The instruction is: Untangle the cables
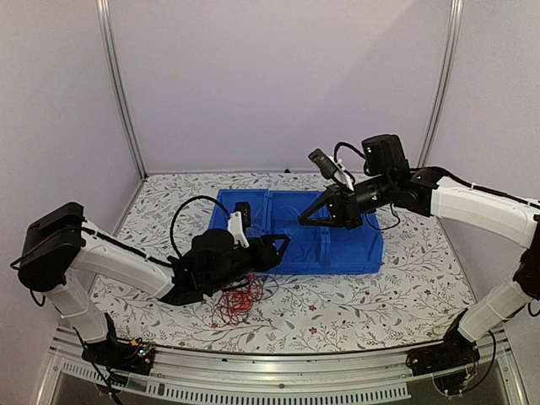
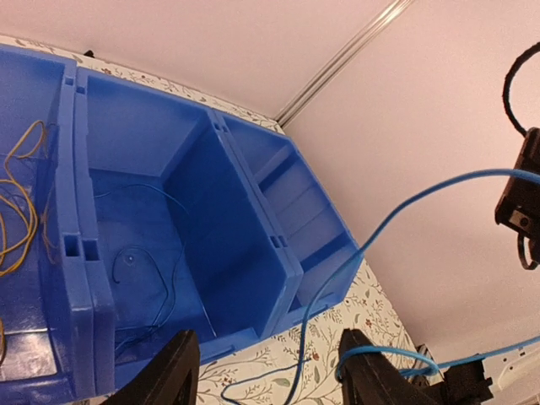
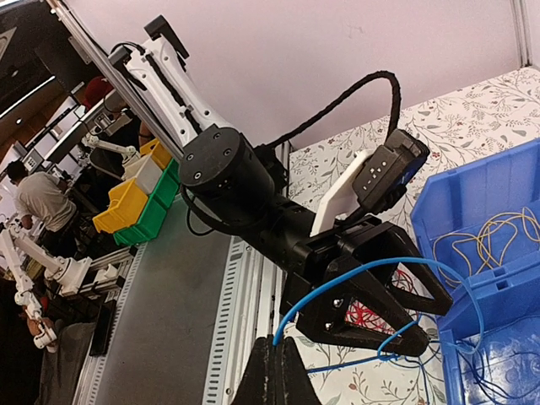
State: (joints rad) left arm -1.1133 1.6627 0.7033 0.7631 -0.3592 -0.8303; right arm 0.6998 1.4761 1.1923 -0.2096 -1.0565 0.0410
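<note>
– Left gripper [image 1: 283,246]: how is it seen?
– It is seen just in front of the blue plastic three-compartment bin [image 1: 346,257], towards the bin's left half, with its jaws partly open. Nothing is pinched between them. A thin light-blue cable [image 2: 388,221] is looped around one of its black fingers [image 2: 363,380].
– And the right gripper [image 3: 272,359]?
– It is held above the bin's middle compartment, with its jaws pressed together. The light-blue cable is seen coming out from between its fingertips, so it is taken as gripped there. From that gripper the cable is strung in an arc across to the left one.
– Where are the other cables found?
– A loose heap of thin red wires [image 1: 239,302] is laid on the flower-patterned tablecloth [image 1: 380,304] just in front of the bin's left end, under the left arm. Thin yellow wires [image 2: 21,202] are coiled inside the bin's left compartment. Fine dark-blue wires [image 2: 143,278] are spread over the floor of the bin's middle compartment.
</note>
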